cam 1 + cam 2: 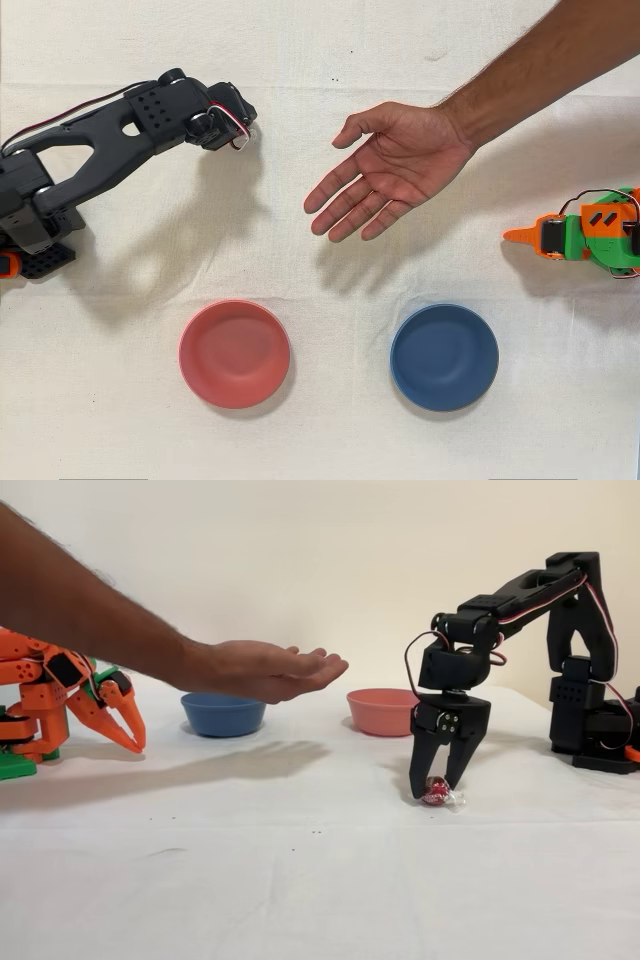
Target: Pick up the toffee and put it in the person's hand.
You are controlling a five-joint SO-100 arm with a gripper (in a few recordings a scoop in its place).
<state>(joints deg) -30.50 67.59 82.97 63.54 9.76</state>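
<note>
Toffee in shiny dark-red wrapper (pixel 435 791) sits between the black gripper's (pixel 436 788) fingers, not yet grasped; next: grip it and lift toward open bare hand (pixel 270 670).

Bright even light, soft shadows on cloth, sharp focus

Fixed view: small foil-wrapped round toffee (pixel 436 791) on cloth-covered bench (pixel 300 880), right of centre, between end effector (pixel 436 783) tips; person's open bare hand (pixel 270 670) centre-left, raised above bench.
</note>
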